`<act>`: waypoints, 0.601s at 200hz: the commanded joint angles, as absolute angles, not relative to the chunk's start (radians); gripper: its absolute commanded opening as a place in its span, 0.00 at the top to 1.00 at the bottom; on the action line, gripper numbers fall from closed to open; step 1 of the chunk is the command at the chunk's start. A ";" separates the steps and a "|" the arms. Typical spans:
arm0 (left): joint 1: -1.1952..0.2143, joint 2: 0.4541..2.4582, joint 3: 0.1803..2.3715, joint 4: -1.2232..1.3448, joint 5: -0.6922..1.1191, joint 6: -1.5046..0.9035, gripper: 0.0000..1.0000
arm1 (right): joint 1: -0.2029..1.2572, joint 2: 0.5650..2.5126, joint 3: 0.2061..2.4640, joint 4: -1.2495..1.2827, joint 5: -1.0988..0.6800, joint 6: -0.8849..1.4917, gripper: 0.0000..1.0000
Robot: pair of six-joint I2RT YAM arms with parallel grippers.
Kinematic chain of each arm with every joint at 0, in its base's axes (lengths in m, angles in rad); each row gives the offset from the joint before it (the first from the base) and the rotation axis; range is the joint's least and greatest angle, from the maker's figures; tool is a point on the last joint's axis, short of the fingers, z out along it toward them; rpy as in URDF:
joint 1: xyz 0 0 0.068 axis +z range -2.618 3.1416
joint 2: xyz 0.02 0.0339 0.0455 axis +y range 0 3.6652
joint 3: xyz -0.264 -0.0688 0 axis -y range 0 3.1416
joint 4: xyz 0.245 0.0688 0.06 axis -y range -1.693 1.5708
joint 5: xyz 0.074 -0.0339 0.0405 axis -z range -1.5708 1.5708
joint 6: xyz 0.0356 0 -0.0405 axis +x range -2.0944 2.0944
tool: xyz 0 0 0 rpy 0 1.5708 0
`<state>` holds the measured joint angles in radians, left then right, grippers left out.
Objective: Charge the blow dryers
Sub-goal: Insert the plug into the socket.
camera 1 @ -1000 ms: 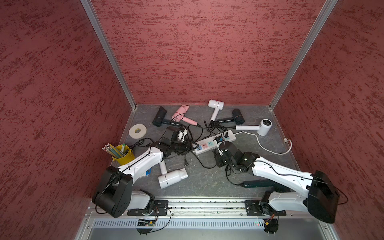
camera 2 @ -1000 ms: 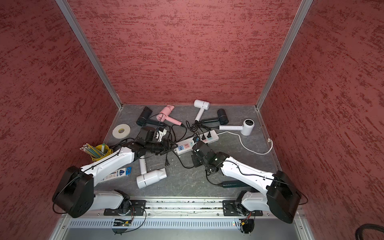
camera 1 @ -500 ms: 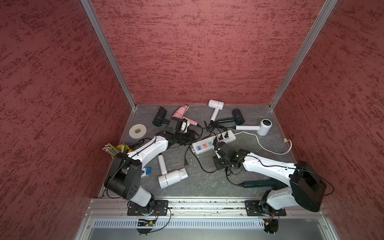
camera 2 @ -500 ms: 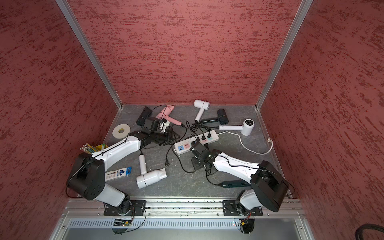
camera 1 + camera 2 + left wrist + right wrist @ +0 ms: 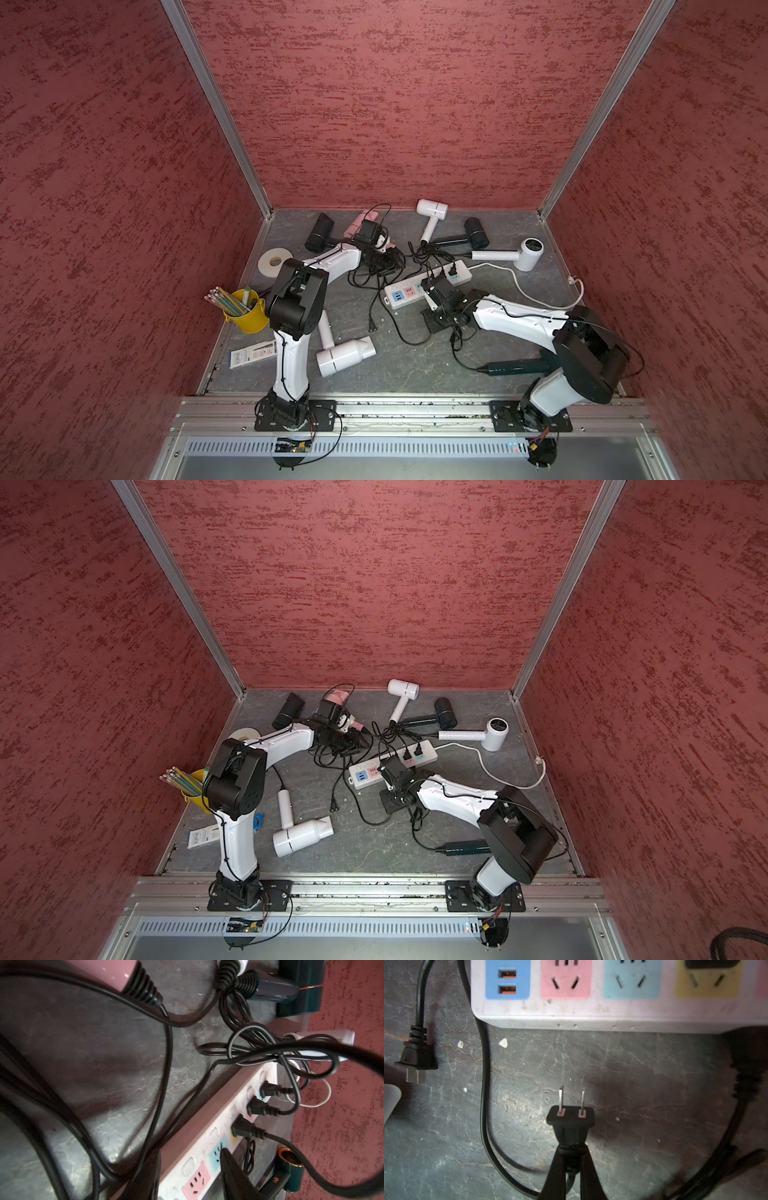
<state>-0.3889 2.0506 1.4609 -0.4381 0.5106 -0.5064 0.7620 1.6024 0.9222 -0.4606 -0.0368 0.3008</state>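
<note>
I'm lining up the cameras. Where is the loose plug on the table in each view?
Top view: loose plug on the table, nearer the robot than the strip's blue end.
Top view: loose plug, same spot.
Left wrist: not in it.
Right wrist: loose plug off the strip's blue corner, prongs pointing away from it.
Shared landmark: the strip's blue USB block.

white power strip centre; tape roll, yellow pencil bucket and flat packet well apart from it.
</note>
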 commanded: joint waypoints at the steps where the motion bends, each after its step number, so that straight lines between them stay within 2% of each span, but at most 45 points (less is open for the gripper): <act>1: -0.373 2.079 1.487 -0.488 0.497 -0.457 0.53 | 0.758 1.647 0.972 -0.465 -0.079 0.288 1.00; 62: -0.383 2.159 1.505 -0.492 0.548 -0.419 0.55 | 0.758 1.775 1.099 -0.568 -0.044 0.273 1.00; 120: -0.401 2.216 1.547 -0.524 0.552 -0.391 0.55 | 0.757 1.815 1.158 -0.641 0.017 0.264 1.00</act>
<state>-0.3943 2.1704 1.5295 -0.4950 0.5488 -0.4225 0.7620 1.8004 1.1263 -0.5831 -0.0360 0.2783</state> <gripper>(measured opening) 0.446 0.086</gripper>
